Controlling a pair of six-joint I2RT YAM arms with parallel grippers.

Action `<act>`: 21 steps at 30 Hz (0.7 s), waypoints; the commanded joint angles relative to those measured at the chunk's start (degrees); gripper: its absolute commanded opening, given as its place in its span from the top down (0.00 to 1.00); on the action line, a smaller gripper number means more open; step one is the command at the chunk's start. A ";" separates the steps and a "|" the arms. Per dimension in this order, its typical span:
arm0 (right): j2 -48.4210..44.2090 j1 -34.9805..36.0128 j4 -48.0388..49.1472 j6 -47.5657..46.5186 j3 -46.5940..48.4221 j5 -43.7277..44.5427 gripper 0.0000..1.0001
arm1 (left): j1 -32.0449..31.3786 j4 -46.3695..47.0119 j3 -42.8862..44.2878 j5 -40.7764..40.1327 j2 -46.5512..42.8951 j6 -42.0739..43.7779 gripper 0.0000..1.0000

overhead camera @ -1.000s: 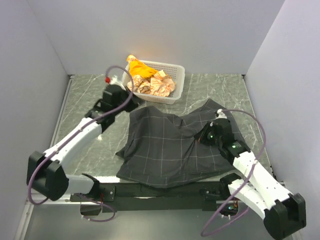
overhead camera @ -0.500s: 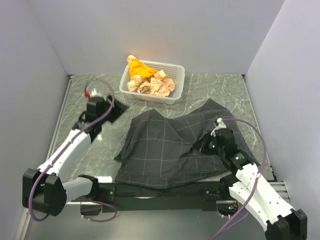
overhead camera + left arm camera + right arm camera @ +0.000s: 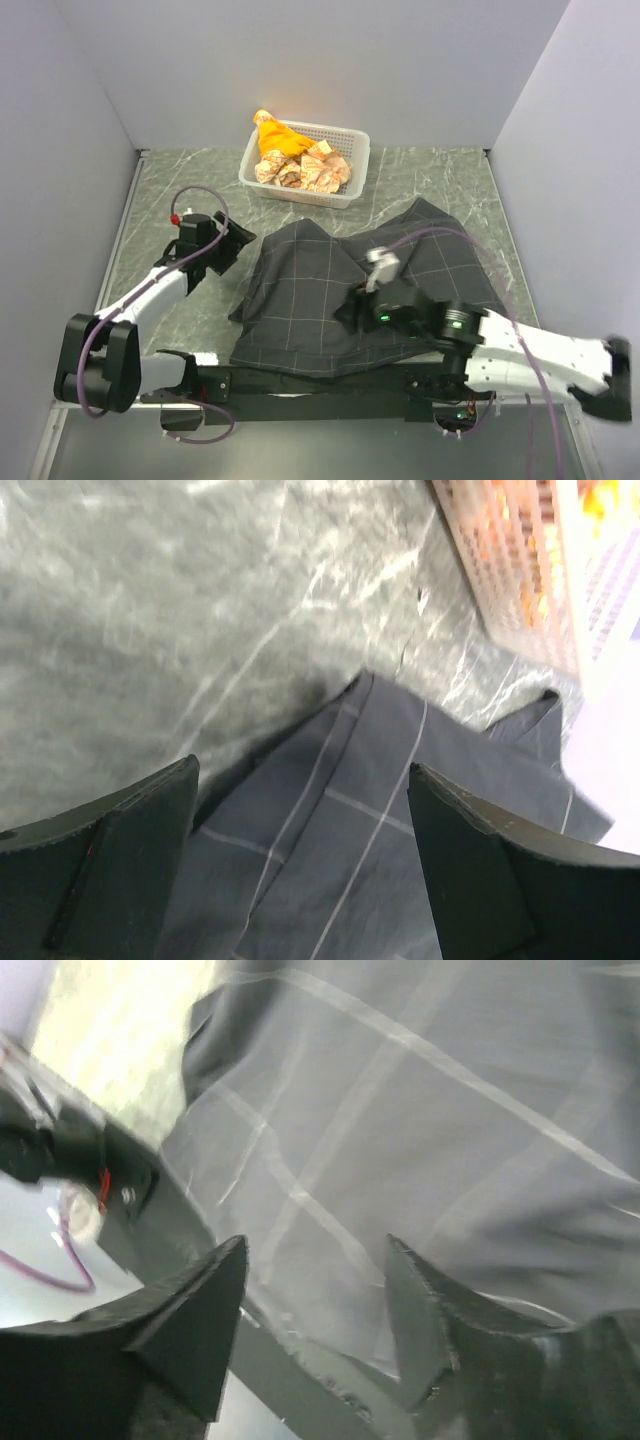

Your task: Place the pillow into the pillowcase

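Grey marbled worktop (image 3: 170, 190) fills the floor of a pale-walled booth, and a white basket (image 3: 355, 160) of orange and crumpled things sits at its far edge.

The pillowcase (image 3: 330, 290) lies spread and rumpled over the middle and right of the worktop. Its long axis slants from the near left towards the far right. You will not find the pillow in any view. Whether it sits under or inside that dark fabric cannot be told, though the cloth does look humped in the middle.

Your left gripper (image 3: 232, 247) is just beside the left edge of the pillowcase, close to its far-left corner. Its wrist view shows the jaws spread wide with nothing between them, and that corner of the cloth points up into the gap from beyond the tips (image 3: 300, 780).

Your right gripper (image 3: 345, 312) reaches across from the right and hangs over the near middle of the pillowcase, facing left. Its jaws are also parted and empty, with checked fabric and the near edge of the worktop beyond them (image 3: 315, 1250).

So the cloth lies to the right of the left gripper and directly beneath the right one. The right arm is over it, while the left is only at its border. Which edge is the open mouth is not clear, and I judge that the next grasp depends on finding it.
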 commanded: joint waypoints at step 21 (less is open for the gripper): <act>66.09 21.88 8.71 -26.08 37.95 6.47 0.23 | 19.18 -2.16 4.66 11.83 -0.11 1.87 0.10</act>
